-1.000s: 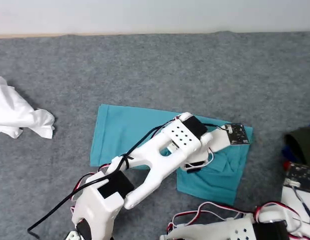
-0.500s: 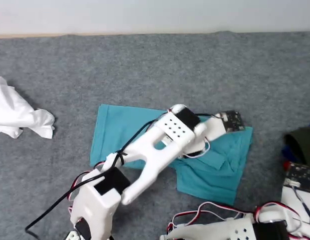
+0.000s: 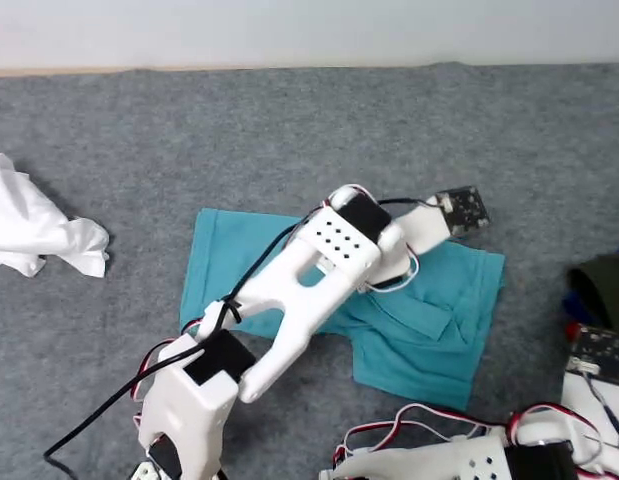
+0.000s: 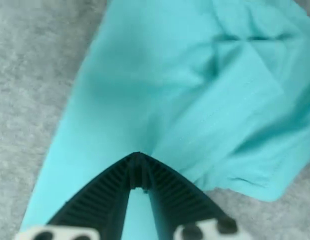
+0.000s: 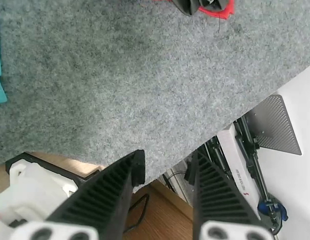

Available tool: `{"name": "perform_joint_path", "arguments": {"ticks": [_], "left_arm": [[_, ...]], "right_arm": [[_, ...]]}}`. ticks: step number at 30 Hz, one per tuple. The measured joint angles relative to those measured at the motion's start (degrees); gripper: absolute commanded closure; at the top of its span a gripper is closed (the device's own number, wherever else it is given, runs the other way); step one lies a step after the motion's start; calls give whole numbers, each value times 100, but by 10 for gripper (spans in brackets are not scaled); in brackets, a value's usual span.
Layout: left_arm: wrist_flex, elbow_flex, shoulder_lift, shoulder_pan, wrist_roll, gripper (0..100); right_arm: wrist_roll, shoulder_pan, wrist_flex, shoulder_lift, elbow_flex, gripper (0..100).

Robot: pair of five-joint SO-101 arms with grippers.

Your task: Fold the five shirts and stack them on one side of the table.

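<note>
In the middle of the grey table (image 3: 289,130) lies the teal shirt (image 3: 239,260), partly flat, with its right part rumpled into folds. The left arm (image 3: 319,280) reaches across it from the near edge and covers much of its centre. From above, the claw itself is hidden under the wrist and the camera board (image 3: 461,208). At the table's left edge a crumpled white shirt (image 3: 34,225) is cut off by the frame. At the right edge a dark garment (image 3: 601,285), with bits of red and blue beside it, is also cut off, and what it is cannot be made out. The right arm (image 3: 459,460) sits low at the near right corner, partly out of frame.

The left wrist view shows what the arm hides from above. The left gripper (image 4: 137,165) has its fingers pressed together above the teal shirt, and creases run across the cloth. The cloth is not lifted off the table there. The right wrist view shows the right gripper (image 5: 167,165) with its fingers spread apart, hanging over the table's edge, with a wooden floor (image 5: 160,205) beyond. A sliver of the teal shirt shows at that picture's border. The dark garment and its red scrap lie across the felt, well apart from the gripper.
</note>
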Motion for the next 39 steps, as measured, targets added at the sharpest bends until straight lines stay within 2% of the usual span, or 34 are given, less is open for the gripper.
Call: {"name": "perform_joint_path", "arguments": {"ticks": [3, 9, 11, 15, 19, 24, 31, 39], "left_arm": [[132, -141, 0, -18, 18, 996], [1556, -932, 0, 501, 0, 997], [1741, -941, 0, 738, 0, 997], [1670, -536, 0, 1064, 0, 997], [1143, 70, 62, 1125, 0, 997], [862, 35, 782, 1116, 18, 997], [835, -1187, 1556, 695, 26, 997], [1371, -2963, 2171, 352, 0, 997]], "right_arm": [[0, 0, 0, 0, 0, 845], [0, 0, 0, 0, 0, 845], [0, 0, 0, 0, 0, 845], [0, 0, 0, 0, 0, 846], [0, 0, 0, 0, 0, 846], [0, 0, 0, 0, 0, 846], [0, 0, 0, 0, 0, 846], [0, 9, 0, 0, 237, 846]]}}
